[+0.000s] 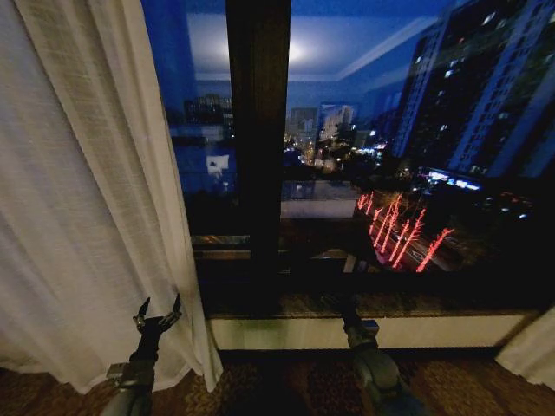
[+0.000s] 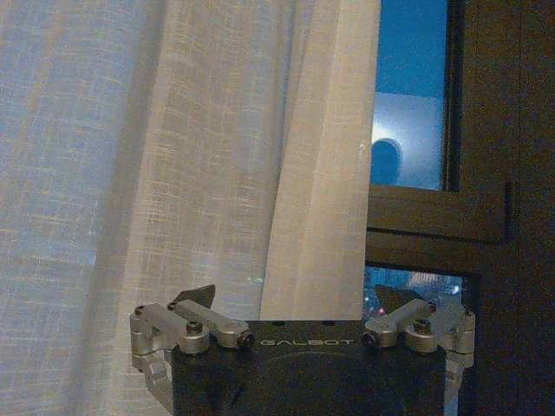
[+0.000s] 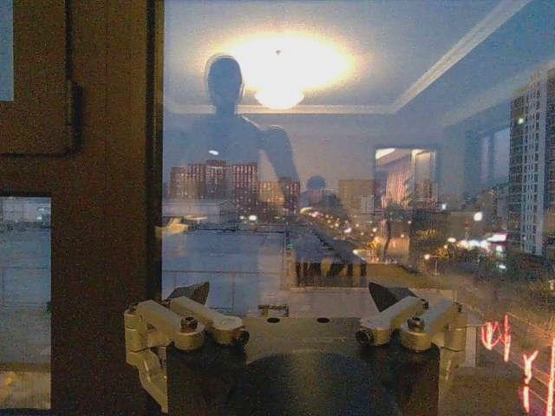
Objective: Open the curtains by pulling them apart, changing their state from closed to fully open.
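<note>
Night window (image 1: 390,173), dark frame. Sheer cream-white pleated curtains: left panel (image 1: 78,199) bunched far left, right panel (image 1: 531,347) at right edge. My left gripper (image 1: 157,317) spread beside left panel; right gripper (image 3: 291,299) spread, facing glass. Judged nearly open; next, push each panel outward.

Both arms forward, left gripper (image 1: 157,310) and right gripper (image 3: 295,303) apparently spread wide.

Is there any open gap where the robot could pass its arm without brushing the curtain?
Yes: the bare window between the left curtain panel and the right panel's edge. The right gripper faces glass there. It is clear of the left gripper, open against the folds.
</note>
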You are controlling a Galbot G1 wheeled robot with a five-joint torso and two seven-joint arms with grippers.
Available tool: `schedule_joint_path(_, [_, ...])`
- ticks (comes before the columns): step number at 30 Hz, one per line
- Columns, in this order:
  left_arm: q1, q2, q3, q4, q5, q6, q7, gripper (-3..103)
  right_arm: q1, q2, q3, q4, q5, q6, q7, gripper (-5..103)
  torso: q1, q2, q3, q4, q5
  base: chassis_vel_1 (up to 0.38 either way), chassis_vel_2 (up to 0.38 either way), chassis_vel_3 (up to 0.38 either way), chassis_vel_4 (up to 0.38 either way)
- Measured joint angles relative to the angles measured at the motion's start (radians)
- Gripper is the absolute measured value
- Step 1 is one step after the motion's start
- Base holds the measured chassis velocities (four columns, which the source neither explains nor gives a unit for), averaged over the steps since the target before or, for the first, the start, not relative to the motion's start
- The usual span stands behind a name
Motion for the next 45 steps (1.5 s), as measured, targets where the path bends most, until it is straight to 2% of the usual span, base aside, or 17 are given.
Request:
schedule_joint_path(19, [0.000,0.000,0.000,0.000,0.000,0.000,0.000,100,0.000,0.000,0.000,0.000,0.000,0.000,0.000,100,0.000,0.000,0.000,0.0000,0.0000,0.000,0.000,0.000,0.000])
schedule_joint_path(23, [-0.011,-0.007,0.012,0.000,0.006,0.020,-0.013,100,0.000,0.000,0.000,0.000,0.000,0.000,0.000,100,0.000,0.000,0.000,0.0003,0.0004,0.000,0.000,0.000,0.000])
schedule_joint_path(25, [-0.047,-0.033,0.059,-0.004,0.031,0.087,-0.055,100,0.000,0.000,0.000,0.000,0.000,0.000,0.000,100,0.000,0.000,0.000,0.0000,-0.0003,0.000,0.000,0.000,0.000])
schedule_joint_path(26, [-0.055,-0.039,0.069,-0.005,0.037,0.103,-0.064,100,0.000,0.000,0.000,0.000,0.000,0.000,0.000,100,0.000,0.000,0.000,-0.0001,-0.0001,0.000,0.000,0.000,0.000])
schedule_joint_path(29, [-0.115,-0.082,0.144,-0.013,0.079,0.218,-0.135,100,0.000,0.000,0.000,0.000,0.000,0.000,0.000,100,0.000,0.000,0.000,-0.0001,0.0002,0.000,0.000,0.000,0.000])
schedule_joint_path(30, [-0.115,-0.082,0.144,-0.013,0.079,0.218,-0.135,100,0.000,0.000,0.000,0.000,0.000,0.000,0.000,100,0.000,0.000,0.000,-0.0001,0.0002,0.000,0.000,0.000,0.000])
schedule_joint_path(32, [-0.142,-0.101,0.178,-0.017,0.099,0.269,-0.169,100,0.000,0.000,0.000,0.000,0.000,0.000,0.000,100,0.000,0.000,0.000,-0.0001,0.0002,0.000,0.000,0.000,0.000])
schedule_joint_path(33, [-0.171,-0.122,0.214,-0.020,0.119,0.325,-0.203,100,0.000,0.000,0.000,0.000,0.000,0.000,0.000,100,0.000,0.000,0.000,-0.0001,0.0001,0.000,0.000,0.000,0.000])
schedule_joint_path(34, [-0.188,-0.134,0.236,-0.023,0.132,0.357,-0.223,100,0.000,0.000,0.000,0.000,0.000,0.000,0.000,100,0.000,0.000,0.000,-0.0001,0.0002,0.000,0.000,0.000,0.000])
schedule_joint_path(35, [-0.188,-0.134,0.236,-0.023,0.132,0.357,-0.223,100,0.000,0.000,0.000,0.000,0.000,0.000,0.000,100,0.000,0.000,0.000,-0.0001,0.0002,0.000,0.000,0.000,0.000])
schedule_joint_path(40, [-0.272,-0.195,0.342,-0.033,0.191,0.519,-0.324,100,0.000,0.000,0.000,0.000,0.000,0.000,0.000,100,0.000,0.000,0.000,-0.0001,0.0003,0.000,0.000,0.000,0.000])
schedule_joint_path(45, [-0.296,-0.212,0.371,-0.037,0.208,0.565,-0.352,100,0.000,0.000,0.000,0.000,0.000,0.000,0.000,100,0.000,0.000,0.000,0.0000,0.0002,0.000,0.000,0.000,0.000])
